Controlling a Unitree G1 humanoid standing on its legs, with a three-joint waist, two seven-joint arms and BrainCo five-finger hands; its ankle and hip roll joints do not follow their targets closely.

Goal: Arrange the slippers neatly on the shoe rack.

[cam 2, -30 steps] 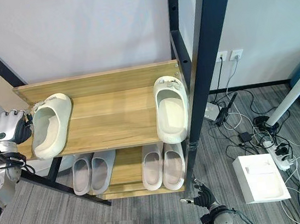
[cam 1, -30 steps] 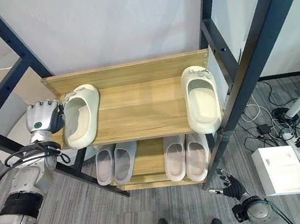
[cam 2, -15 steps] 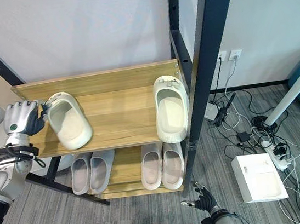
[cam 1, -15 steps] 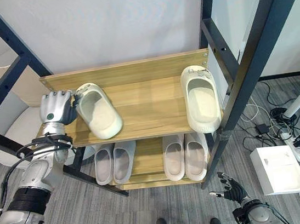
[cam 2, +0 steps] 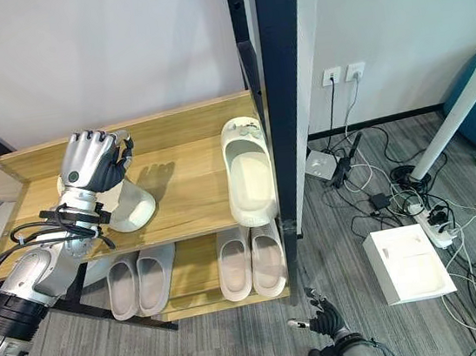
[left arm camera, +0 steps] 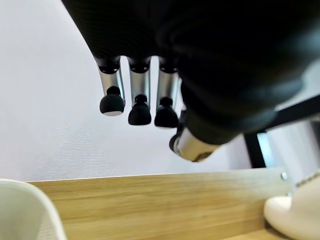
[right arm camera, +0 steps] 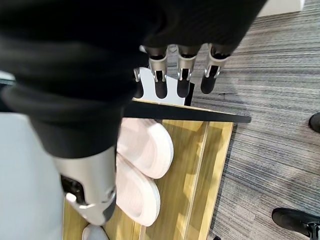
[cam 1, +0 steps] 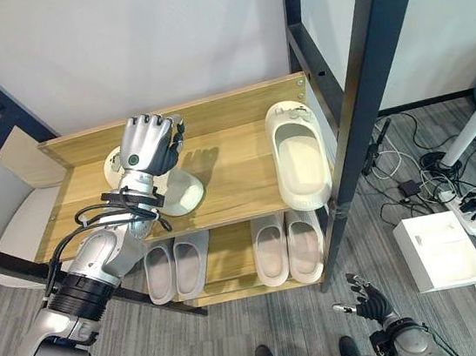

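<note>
The shoe rack [cam 1: 235,156] is pale honey wood with a straight grain, set in a black metal frame [cam 1: 361,109]. Both top-shelf slippers, one at left [cam 1: 178,190] and one at right [cam 1: 298,154], are cream. The two lower pairs [cam 1: 231,258] are pinkish-beige. The carpet [cam 2: 395,306] is grey with fine streaks, the box [cam 1: 441,250] white, the wall [cam 1: 132,43] pale grey.

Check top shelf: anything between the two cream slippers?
Nothing. In the left eye view, bare wood of the top shelf runs from the left slipper to the right slipper.
</note>
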